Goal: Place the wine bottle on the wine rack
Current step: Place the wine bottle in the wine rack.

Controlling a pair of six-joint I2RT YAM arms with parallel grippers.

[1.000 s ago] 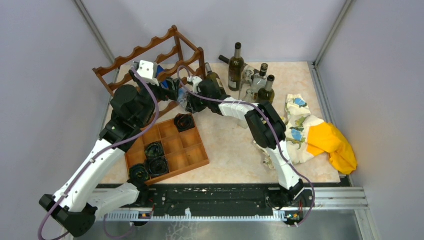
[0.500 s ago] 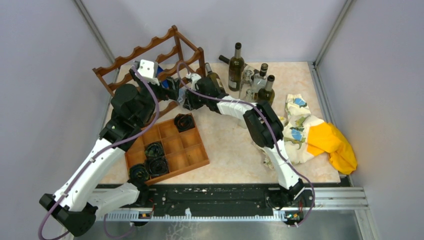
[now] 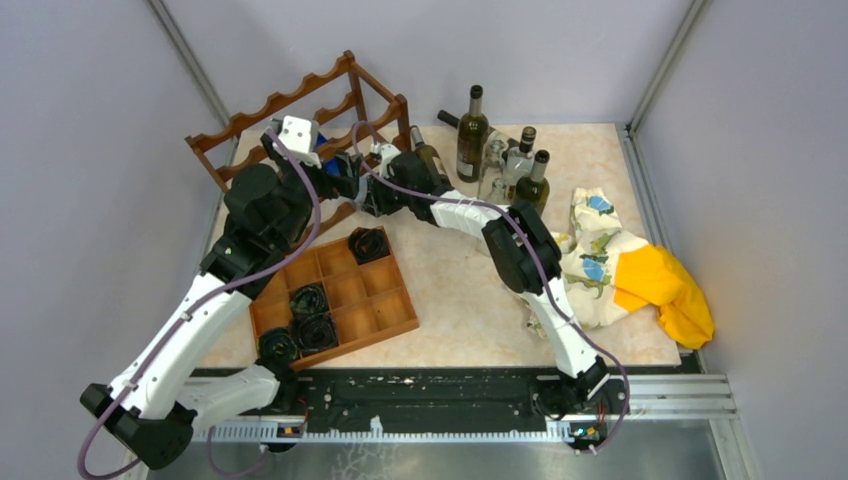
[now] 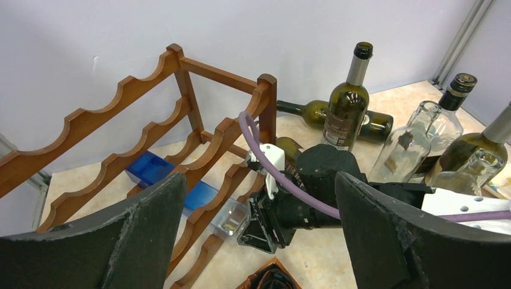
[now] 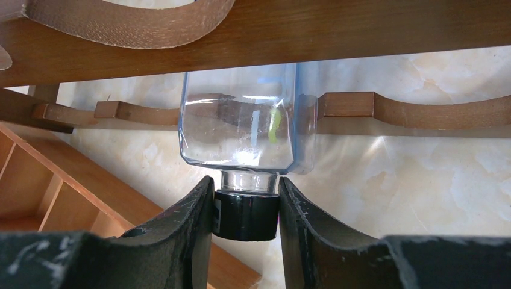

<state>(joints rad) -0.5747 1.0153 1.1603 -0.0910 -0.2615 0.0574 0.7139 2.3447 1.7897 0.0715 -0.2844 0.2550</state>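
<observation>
The wine rack (image 3: pixel 300 100) stands at the back left, a dark reddish-brown frame with wavy rails (image 4: pixel 120 102). The wine bottle (image 5: pixel 241 126) is square and clear with a blue far end (image 4: pixel 150 168). It lies through the rack's lower rails (image 5: pixel 361 30). My right gripper (image 5: pixel 245 180) is shut on its black cap (image 5: pixel 245 214), just outside the rack's front; it also shows from above (image 3: pixel 365 195). My left gripper (image 4: pixel 259 180) hangs open over the rack's front right corner, holding nothing, with the right wrist below it.
Several bottles stand at the back (image 3: pixel 472 135), and one lies behind them (image 4: pixel 337 117). An orange-brown compartment tray (image 3: pixel 385 315) holding black items sits in front of the rack. A patterned cloth and a yellow one (image 3: pixel 660 285) lie at the right.
My right gripper has moved left toward the rack, carrying the bottle further in between the rails. The left gripper has shifted only slightly.
</observation>
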